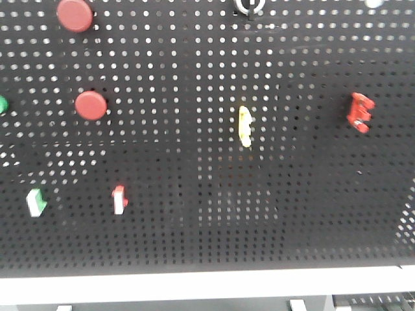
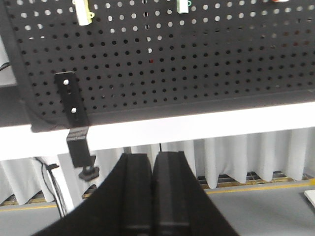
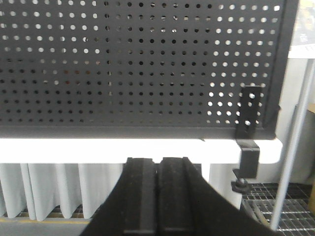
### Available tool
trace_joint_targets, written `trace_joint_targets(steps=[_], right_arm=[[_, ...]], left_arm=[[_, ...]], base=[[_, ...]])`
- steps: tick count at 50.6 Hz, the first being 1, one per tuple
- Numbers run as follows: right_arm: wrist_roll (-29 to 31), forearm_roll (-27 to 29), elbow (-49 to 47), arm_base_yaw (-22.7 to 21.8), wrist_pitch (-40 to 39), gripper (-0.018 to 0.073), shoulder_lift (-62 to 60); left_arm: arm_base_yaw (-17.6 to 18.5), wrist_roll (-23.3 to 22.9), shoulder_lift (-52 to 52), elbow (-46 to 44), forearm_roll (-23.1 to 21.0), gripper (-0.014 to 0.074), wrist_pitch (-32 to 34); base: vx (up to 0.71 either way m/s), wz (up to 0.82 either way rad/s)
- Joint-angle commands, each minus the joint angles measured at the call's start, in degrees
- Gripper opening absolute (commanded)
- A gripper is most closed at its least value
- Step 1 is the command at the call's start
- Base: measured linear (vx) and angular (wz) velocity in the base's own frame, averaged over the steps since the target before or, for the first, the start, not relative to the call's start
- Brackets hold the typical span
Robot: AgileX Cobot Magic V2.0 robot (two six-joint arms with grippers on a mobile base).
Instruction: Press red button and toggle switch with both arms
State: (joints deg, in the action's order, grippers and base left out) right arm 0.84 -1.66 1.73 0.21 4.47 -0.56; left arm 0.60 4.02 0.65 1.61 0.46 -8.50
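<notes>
Red button [image 1: 91, 105], left of yellow clip [image 1: 244, 126]: likely rigid; press centre. Toggle switch [image 1: 248, 5], above clip: flick lever. Left gripper [image 2: 152, 196], right gripper [image 3: 157, 196]: fingers together.

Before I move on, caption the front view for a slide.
Pegboard with two red buttons at left, yellow clip centre, toggle switch at top.

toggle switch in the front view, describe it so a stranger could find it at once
The black perforated board fills the front view. At the picture's top edge, slightly right of centre and straight above the pale yellow clip, sits the toggle switch, partly cut off by the frame. Its shiny silver ring sets it apart from the coloured plastic pieces below.
</notes>
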Motion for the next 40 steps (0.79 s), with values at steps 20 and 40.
trace_joint_targets(steps=[20, 40], right_arm=[[0.29, -0.66, 0.66, -0.41, -4.93, 0.0, -0.91], [0.29, -0.66, 0.66, -0.41, -4.93, 0.0, -0.91]], left_arm=[[0.11, -0.27, 0.37, 1.82, -0.46, 0.0002, 4.86], [0.11, -0.27, 0.37, 1.82, -0.46, 0.0002, 4.86]], base=[[0.14, 0.02], [0.07, 0.01]])
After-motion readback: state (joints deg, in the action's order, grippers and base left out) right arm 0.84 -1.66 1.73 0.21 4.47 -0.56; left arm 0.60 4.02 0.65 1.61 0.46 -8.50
